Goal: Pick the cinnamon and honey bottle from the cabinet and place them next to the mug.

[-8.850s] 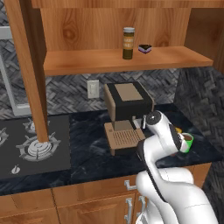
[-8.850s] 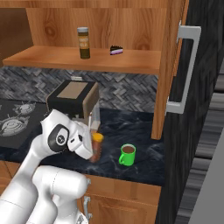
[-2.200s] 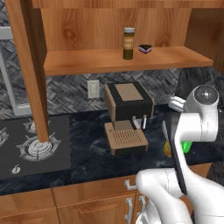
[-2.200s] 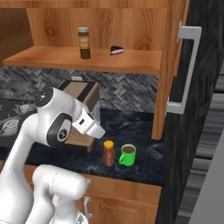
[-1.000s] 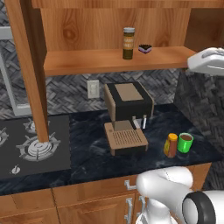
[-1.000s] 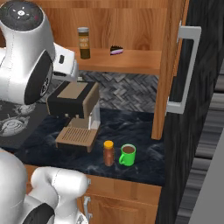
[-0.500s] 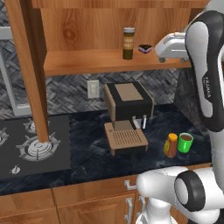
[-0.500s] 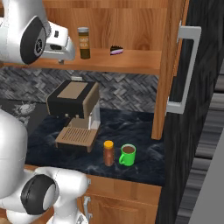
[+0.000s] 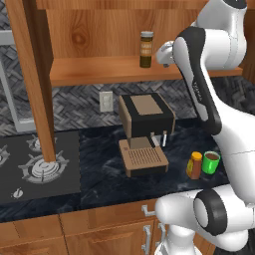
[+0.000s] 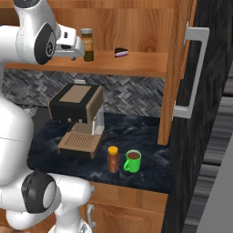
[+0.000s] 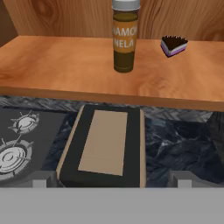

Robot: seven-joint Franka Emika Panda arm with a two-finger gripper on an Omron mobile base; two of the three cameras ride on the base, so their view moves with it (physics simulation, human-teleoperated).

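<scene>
Left base view: the cinnamon [image 9: 146, 49] stands upright on the shelf of the cabinet [image 9: 99, 71], back from the front edge and right of its middle, while the arm reaches up in front of the shelf's right part. On the worktop [image 9: 99, 159] below, the honey bottle [image 9: 194, 165] stands just beside the mug [image 9: 211, 162], near the front right corner and right of the coffee machine [image 9: 144, 133].

Right base view: the gripper [image 10: 76, 48] is raised to shelf height, just left of the cinnamon and apart from it; whether its fingers are spread or together cannot be told. A small slice of chocolate cake [image 10: 121, 53] sits further right on the shelf. Honey bottle and mug stand together at the worktop's front edge.

Hand view: the camera looks over the shelf's front edge at the cinnamon, upright and at the picture's top edge near the middle, the slice of cake to its right, the coffee machine's top below. The finger tips [image 11: 39, 178] show well apart at the bottom.

Judged from this, the honey bottle looks placed and the cinnamon is the step in hand; next, the gripper should advance level over the shelf to straddle the jar and close on its body.
</scene>
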